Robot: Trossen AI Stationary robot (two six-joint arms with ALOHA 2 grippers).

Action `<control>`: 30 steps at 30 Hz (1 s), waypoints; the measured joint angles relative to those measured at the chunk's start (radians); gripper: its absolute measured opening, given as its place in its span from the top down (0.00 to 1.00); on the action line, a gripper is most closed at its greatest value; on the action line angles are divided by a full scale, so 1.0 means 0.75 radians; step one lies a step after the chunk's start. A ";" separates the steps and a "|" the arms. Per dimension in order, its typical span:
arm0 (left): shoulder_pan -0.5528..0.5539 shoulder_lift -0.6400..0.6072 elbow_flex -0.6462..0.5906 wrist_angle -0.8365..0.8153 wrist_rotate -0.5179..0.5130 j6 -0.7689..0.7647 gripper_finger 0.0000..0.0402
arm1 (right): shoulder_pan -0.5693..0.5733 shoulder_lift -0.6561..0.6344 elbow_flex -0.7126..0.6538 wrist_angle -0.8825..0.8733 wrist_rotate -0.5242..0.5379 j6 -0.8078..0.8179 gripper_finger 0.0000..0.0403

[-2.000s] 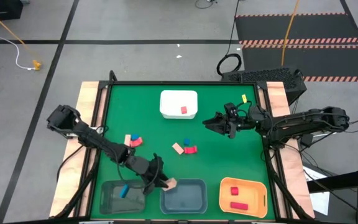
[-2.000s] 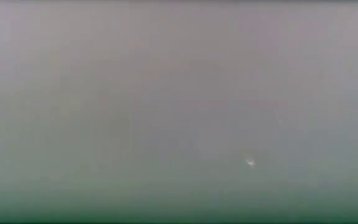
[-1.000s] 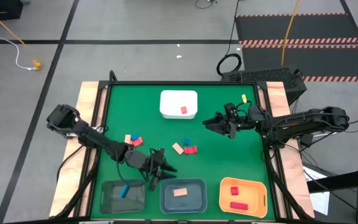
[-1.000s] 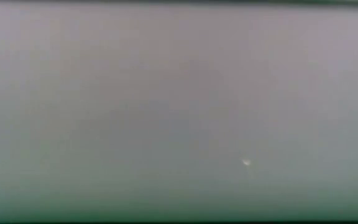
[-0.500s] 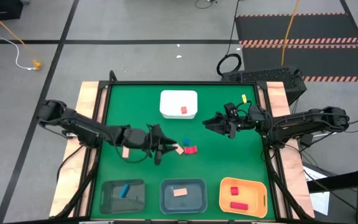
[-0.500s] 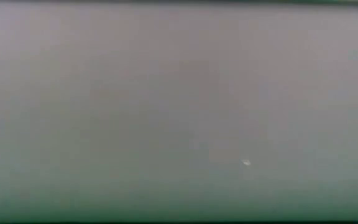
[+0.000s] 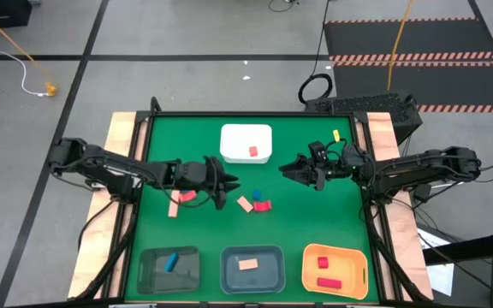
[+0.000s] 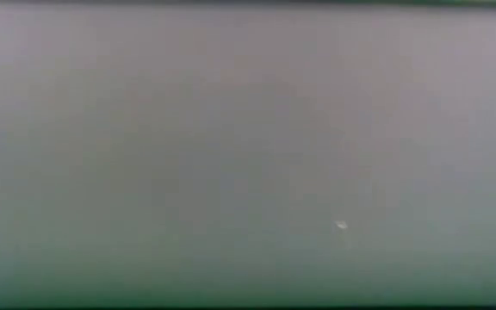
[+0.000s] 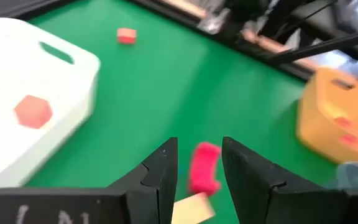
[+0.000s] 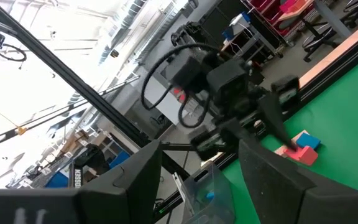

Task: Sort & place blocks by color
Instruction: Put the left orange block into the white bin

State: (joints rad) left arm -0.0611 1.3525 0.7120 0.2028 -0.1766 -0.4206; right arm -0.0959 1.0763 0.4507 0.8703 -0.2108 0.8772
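Observation:
Loose blocks lie on the green table: a tan block (image 7: 245, 204), a blue block (image 7: 257, 195) and a red block (image 7: 264, 206) in the middle, and a tan bar (image 7: 174, 208) and a red block (image 7: 187, 195) farther left. My left gripper (image 7: 229, 190) is open and empty just left of the middle group. Its wrist view shows the red block (image 9: 204, 168) and the tan block (image 9: 188, 208) beyond its open fingers (image 9: 199, 149). My right gripper (image 7: 282, 168) waits open and empty right of the middle (image 10: 197, 149).
A white tray (image 7: 234, 135) at the far middle holds a red block (image 7: 252, 151). Along the near edge stand a grey bin (image 7: 148, 272) with a blue block, a second grey bin (image 7: 268, 275) with a tan block, and an orange bin (image 7: 353, 261) with red blocks. The low view shows only grey blur.
My left gripper has moved from beside the middle grey bin toward the table's far edge, to just left of the blocks in the middle. It has let go of the tan block and is now empty. The tan block now lies in the middle bin.

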 joint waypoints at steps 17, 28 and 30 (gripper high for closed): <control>0.160 -0.392 0.000 -1.074 0.043 0.088 0.48 | 0.000 0.001 0.001 -0.010 0.000 0.000 0.49; 0.158 -0.288 -0.001 -1.304 0.022 0.119 0.38 | 0.000 0.001 0.001 -0.013 0.000 0.000 0.49; 0.149 -0.257 -0.001 -1.298 0.026 0.078 0.38 | 0.000 0.001 0.001 -0.013 0.000 0.000 0.49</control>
State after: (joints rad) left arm 0.0508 1.1598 0.7116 -0.7711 -0.1568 -0.3620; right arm -0.0959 1.0767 0.4511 0.8608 -0.2108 0.8772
